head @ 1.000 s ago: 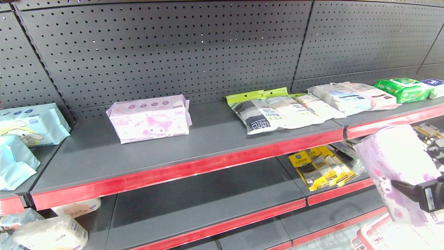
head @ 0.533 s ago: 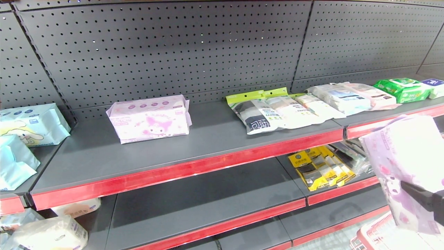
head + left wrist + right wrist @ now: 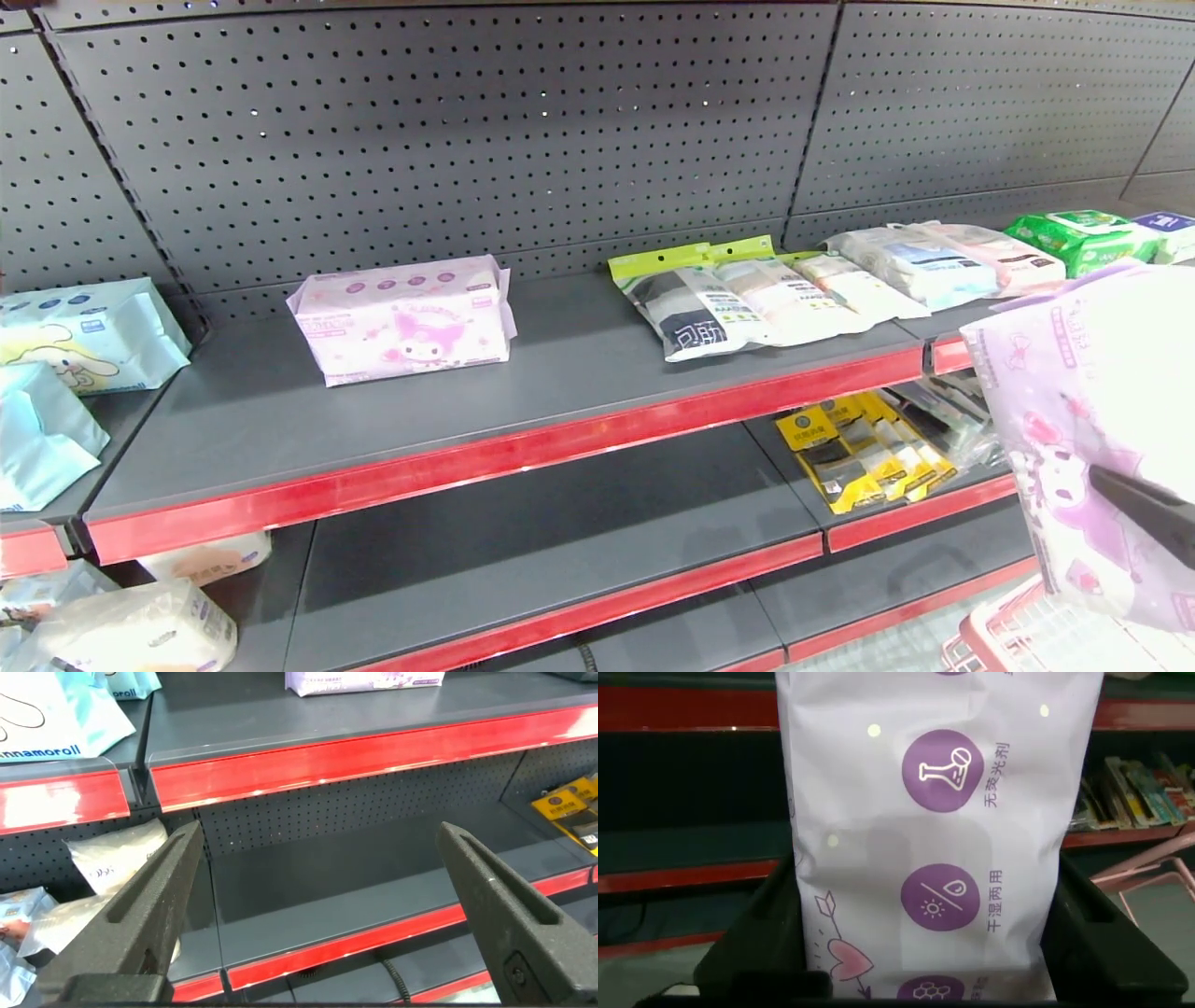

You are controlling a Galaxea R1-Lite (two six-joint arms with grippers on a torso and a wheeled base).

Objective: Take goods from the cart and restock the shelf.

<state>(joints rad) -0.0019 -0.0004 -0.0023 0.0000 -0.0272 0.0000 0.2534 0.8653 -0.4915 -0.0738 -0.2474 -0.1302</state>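
Upright in the right gripper (image 3: 929,943), clamped across its sides, the pink tissue pack (image 3: 1092,411) hangs before the shelf's (image 3: 579,373) front edge at the right, above the cart (image 3: 990,644), probably held high to clear the red lip. A matching pack (image 3: 403,317) lies toward the rear left. The left gripper (image 3: 327,905), jaws apart, hangs low.

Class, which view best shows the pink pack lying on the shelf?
Head view: the pink pack lies whole on the shelf. Left wrist view catches just its lower edge; right wrist view faces the gripped pack.
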